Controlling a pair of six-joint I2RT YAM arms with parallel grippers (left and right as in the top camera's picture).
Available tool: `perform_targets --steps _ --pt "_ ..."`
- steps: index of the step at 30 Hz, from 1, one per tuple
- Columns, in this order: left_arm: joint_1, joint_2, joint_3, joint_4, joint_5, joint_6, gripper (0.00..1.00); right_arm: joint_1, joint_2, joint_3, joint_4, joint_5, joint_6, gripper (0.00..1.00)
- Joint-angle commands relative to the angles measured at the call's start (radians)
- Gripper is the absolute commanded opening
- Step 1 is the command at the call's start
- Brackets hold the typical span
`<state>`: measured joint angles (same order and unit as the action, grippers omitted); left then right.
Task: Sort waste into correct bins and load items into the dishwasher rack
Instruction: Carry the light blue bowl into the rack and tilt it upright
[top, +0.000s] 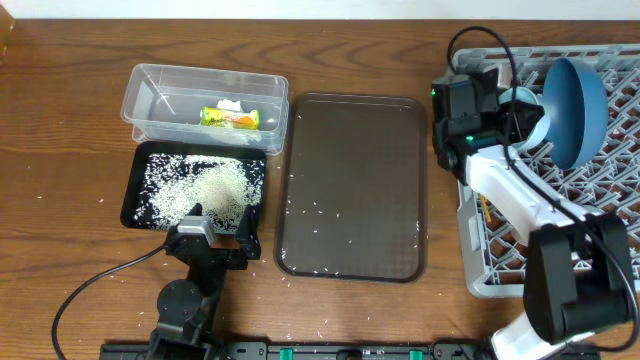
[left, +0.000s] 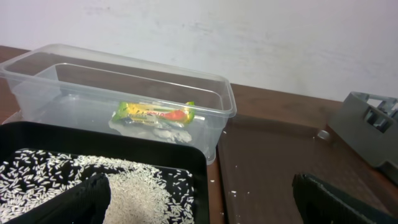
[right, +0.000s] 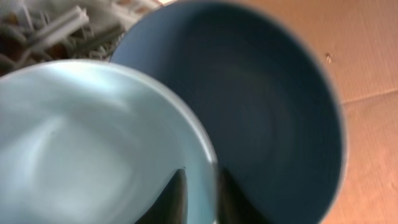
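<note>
My right gripper (right: 199, 193) is opening around the rim of the white bowl (right: 81, 137), one finger inside and one outside. The bowl (top: 520, 100) is over the grey dishwasher rack (top: 480, 260), right beside the blue bowl (top: 575, 105), which stands on edge in the rack and fills the right wrist view (right: 267, 112). The snack wrapper (top: 229, 117) and white tissue (top: 230, 104) lie in the clear tub (top: 205, 72). Rice (top: 200, 190) is piled in the black tray (top: 135, 190). My left gripper (top: 215, 235) is open and empty at that tray's near right corner. The cups are hidden.
The brown serving tray (top: 350, 190) lies between the bins and the rack, with scattered rice grains (top: 320, 210) on it. A few grains also lie on the table near its front edge. My right arm stretches diagonally across the rack.
</note>
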<state>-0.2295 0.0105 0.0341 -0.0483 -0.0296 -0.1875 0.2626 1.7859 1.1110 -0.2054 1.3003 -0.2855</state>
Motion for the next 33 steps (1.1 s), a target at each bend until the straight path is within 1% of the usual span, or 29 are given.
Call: perform_targets --steps 1,3,4,5,7,9,14,18,21,22,24,26,29,31,33 --pt "0.006 -0.006 -0.030 -0.020 -0.005 -0.012 0.96 0.027 0.032 0.009 -0.017 0.003 0.006 0.50" --pt "0.006 -0.006 -0.030 -0.020 -0.005 -0.012 0.96 0.052 0.029 0.009 -0.023 -0.003 0.011 0.61" --pt "0.006 -0.006 -0.030 -0.020 -0.005 -0.012 0.96 0.064 0.023 0.009 -0.023 -0.003 0.011 0.64" --pt "0.006 -0.006 -0.030 -0.020 -0.005 -0.012 0.96 0.073 0.016 0.009 -0.023 -0.003 0.011 0.63" --pt "0.006 -0.006 -0.030 -0.020 -0.005 -0.012 0.96 0.080 0.004 0.009 -0.023 -0.010 0.011 0.54" --pt "0.006 -0.006 -0.030 -0.020 -0.005 -0.012 0.96 0.079 -0.002 0.009 -0.024 -0.014 0.011 0.53" --pt "0.006 -0.006 -0.030 -0.020 -0.005 -0.012 0.96 0.088 -0.012 0.009 -0.047 -0.027 0.026 0.61" --pt "0.006 -0.006 -0.030 -0.020 -0.005 -0.012 0.96 0.117 -0.079 0.009 -0.078 -0.135 0.060 0.65" --pt "0.006 -0.006 -0.030 -0.020 -0.005 -0.012 0.96 0.108 -0.143 0.009 -0.096 -0.225 0.100 0.71" --pt "0.006 -0.006 -0.030 -0.020 -0.005 -0.012 0.96 0.101 -0.166 0.009 -0.119 -0.269 0.120 0.71" --pt "0.006 -0.006 -0.030 -0.020 -0.005 -0.012 0.96 0.083 -0.215 0.009 -0.217 -0.391 0.227 0.65" --pt "0.006 -0.006 -0.030 -0.020 -0.005 -0.012 0.96 0.055 -0.255 0.009 -0.328 -0.549 0.378 0.60" --pt "0.006 -0.006 -0.030 -0.020 -0.005 -0.012 0.96 -0.006 -0.295 0.009 -0.483 -0.848 0.619 0.51" --pt "0.006 -0.006 -0.030 -0.020 -0.005 -0.012 0.96 -0.042 -0.300 0.009 -0.550 -1.022 0.755 0.50" --pt "0.006 -0.006 -0.030 -0.020 -0.005 -0.012 0.96 -0.075 -0.296 0.006 -0.602 -1.143 0.878 0.49"
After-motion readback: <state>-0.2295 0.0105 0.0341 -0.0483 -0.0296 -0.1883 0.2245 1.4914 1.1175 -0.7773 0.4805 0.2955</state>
